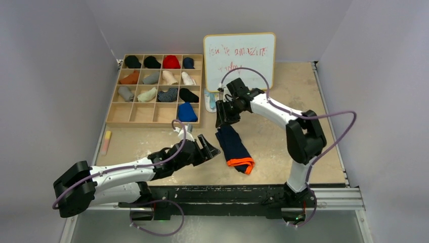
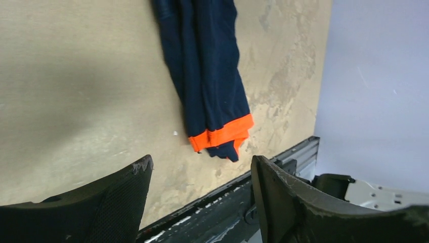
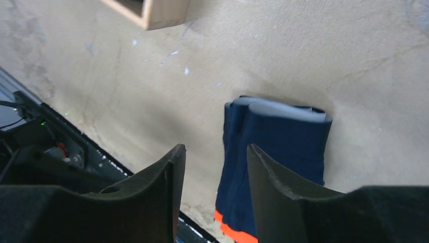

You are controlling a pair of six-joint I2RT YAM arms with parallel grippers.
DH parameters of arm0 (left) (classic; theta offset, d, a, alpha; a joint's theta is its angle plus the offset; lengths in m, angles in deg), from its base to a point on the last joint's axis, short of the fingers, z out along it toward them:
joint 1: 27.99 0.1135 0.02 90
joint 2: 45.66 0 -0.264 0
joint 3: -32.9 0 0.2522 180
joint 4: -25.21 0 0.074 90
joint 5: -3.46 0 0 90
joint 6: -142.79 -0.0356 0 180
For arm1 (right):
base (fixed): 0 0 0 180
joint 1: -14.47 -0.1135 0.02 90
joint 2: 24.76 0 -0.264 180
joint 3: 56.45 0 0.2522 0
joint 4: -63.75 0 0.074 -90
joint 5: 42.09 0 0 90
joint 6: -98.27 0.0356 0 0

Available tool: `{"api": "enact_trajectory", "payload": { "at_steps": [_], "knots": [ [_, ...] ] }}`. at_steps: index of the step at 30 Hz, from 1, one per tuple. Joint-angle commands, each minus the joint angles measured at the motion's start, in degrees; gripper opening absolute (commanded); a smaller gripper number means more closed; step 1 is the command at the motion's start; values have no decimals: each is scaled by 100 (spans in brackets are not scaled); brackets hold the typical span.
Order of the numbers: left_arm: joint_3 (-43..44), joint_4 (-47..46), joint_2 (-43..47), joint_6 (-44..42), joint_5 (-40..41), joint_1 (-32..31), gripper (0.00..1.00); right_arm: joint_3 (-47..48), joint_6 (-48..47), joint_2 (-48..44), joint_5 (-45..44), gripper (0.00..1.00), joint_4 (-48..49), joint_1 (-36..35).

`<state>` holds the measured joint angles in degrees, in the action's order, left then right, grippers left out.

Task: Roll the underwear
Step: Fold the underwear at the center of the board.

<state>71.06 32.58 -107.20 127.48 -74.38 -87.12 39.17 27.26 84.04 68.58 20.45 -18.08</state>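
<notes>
The navy underwear point(image 1: 234, 148) with orange trim lies folded into a long strip on the table, orange end toward the near edge. It shows in the left wrist view point(image 2: 207, 76) and the right wrist view point(image 3: 275, 152). My left gripper point(image 1: 208, 149) is open and empty, just left of the strip; its own view shows the jaws apart point(image 2: 201, 167). My right gripper point(image 1: 222, 119) is open and empty, hovering above the strip's far end point(image 3: 215, 152). Grey rolled garments are in the tray.
A wooden compartment tray point(image 1: 114, 109) with several rolled garments stands at the back left. A whiteboard point(image 1: 240, 58) leans at the back. A pink-yellow marker point(image 1: 106, 142) lies in front of the tray's front left corner. The metal rail point(image 1: 329, 193) runs along the near edge.
</notes>
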Motion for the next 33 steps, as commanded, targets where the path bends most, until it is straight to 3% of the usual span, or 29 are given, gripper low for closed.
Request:
{"api": "enact_trajectory", "payload": {
  "at_steps": [1,8,10,14,17,22,26,33],
  "knots": [
    [-65,322,148,-377,292,156,71,-423,27,-897,-142,51,177,51],
    [228,22,-326,-974,-690,836,77,-1800,402,-1905,-1243,60,366,125],
    [237,-368,-590,-1023,-1225,1086,78,-2238,530,-2153,-1332,62,408,152],
    [411,-961,-1141,-1128,-1927,1263,78,-2994,777,-2629,-1437,78,592,176],
    [561,-1440,-1650,-1125,-2536,1262,78,-3359,818,-2824,-1304,82,642,279],
    [487,-2407,-2345,-743,-3222,1247,78,-3943,825,-3099,-520,85,1088,733],
    [598,-2505,-2614,-652,-3437,1184,78,-4421,829,-3333,351,85,1496,1364],
    [707,-2568,-3034,-329,-3347,802,77,-4926,1115,-3407,702,72,1857,1708]
  ]
}}
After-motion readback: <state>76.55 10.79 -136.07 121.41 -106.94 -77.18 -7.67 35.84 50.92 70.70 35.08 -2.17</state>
